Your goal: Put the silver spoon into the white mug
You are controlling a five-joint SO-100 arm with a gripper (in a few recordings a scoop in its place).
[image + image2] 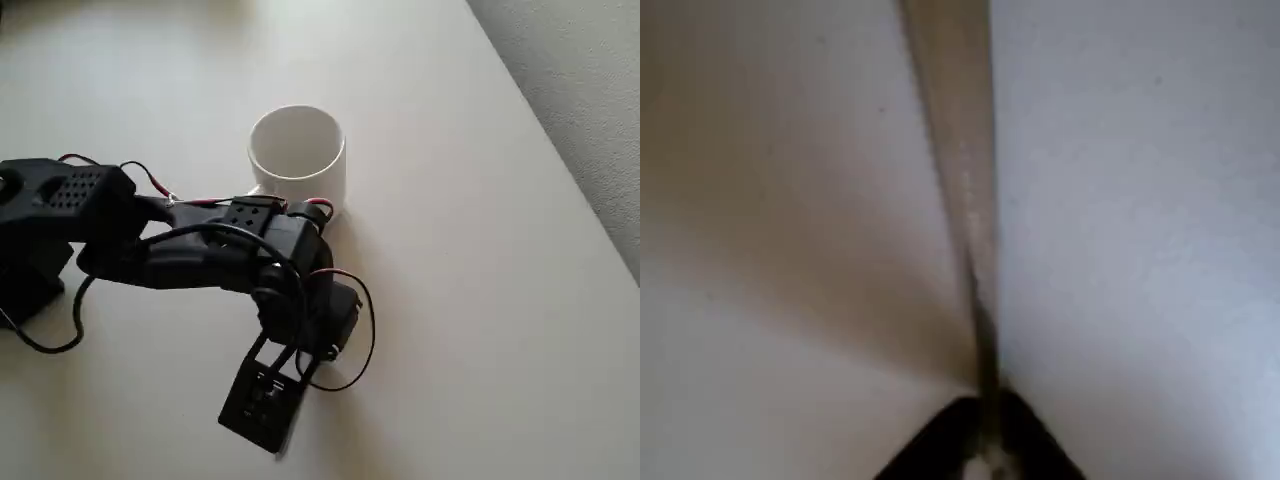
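The pale table is seen from above, with a grey textured floor bordering it from 12 to 3 o'clock. The black arm is extended across the table from 9 o'clock toward the centre, trailed by red and black wires; its wrist is bent down toward 6 o'clock, so that the surface beneath it is covered. The white mug is stood upright just above centre, its mouth open and its inside bare; its near side at 6 o'clock is crowded by the arm's upper housing, and its handle cannot be made out. In the wrist view, the silver spoon is shown as a blurred slim handle running from 12 o'clock down to the gripper at 6 o'clock, above the table surface. The dark fingertips are pressed together on the spoon's handle, pinching it. Which end of the spoon is held cannot be told.
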